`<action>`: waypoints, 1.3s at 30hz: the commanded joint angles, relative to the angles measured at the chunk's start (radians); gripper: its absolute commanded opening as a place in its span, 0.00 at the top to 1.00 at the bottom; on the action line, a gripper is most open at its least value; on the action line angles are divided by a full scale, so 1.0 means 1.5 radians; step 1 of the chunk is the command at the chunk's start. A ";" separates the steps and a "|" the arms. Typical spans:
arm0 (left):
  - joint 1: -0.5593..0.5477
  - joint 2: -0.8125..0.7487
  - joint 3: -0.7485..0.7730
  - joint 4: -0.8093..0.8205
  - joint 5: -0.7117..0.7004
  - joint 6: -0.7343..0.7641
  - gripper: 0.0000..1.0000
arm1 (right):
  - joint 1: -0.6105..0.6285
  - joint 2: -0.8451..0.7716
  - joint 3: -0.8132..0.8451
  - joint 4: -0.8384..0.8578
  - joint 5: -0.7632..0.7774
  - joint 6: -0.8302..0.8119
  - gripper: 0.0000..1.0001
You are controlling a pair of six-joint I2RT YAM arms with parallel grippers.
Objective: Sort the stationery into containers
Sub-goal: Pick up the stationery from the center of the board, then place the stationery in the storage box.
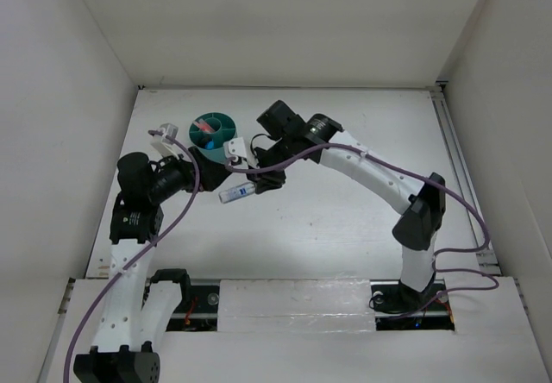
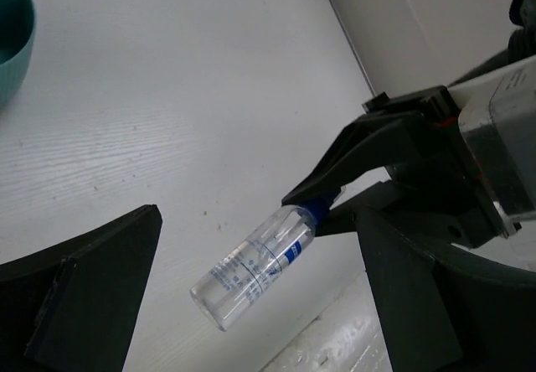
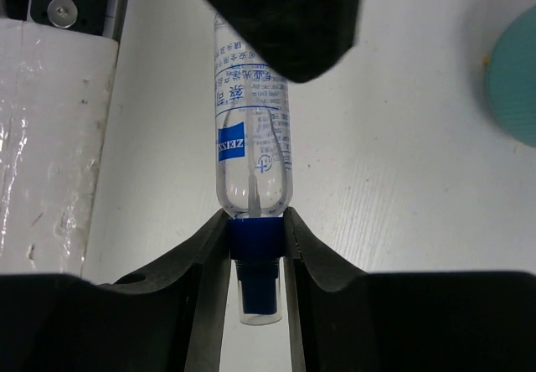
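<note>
A clear-blue tube (image 3: 251,137) with a dark blue collar hangs well above the white table, and my right gripper (image 3: 256,240) is shut on that collar. From above, the tube (image 1: 235,193) points left out of the right gripper (image 1: 255,183). My left gripper (image 2: 251,301) stands wide open, with the tube's clear end (image 2: 251,267) beyond its fingertips (image 2: 92,297) and touching neither. One left finger (image 3: 285,20) covers the tube's far end in the right wrist view. The round teal container (image 1: 214,128) sits just behind both grippers and holds pink pens (image 1: 205,127).
The teal tub's rim shows at the top left (image 2: 17,37) of the left wrist view and at the right edge (image 3: 515,79) of the right wrist view. White walls enclose the table (image 1: 345,219) on three sides. A glossy taped strip (image 3: 50,154) runs along the near edge.
</note>
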 commanded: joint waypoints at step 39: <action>-0.162 -0.004 -0.021 0.158 0.288 -0.016 0.18 | 0.035 -0.129 0.051 -0.058 -0.096 -0.194 1.00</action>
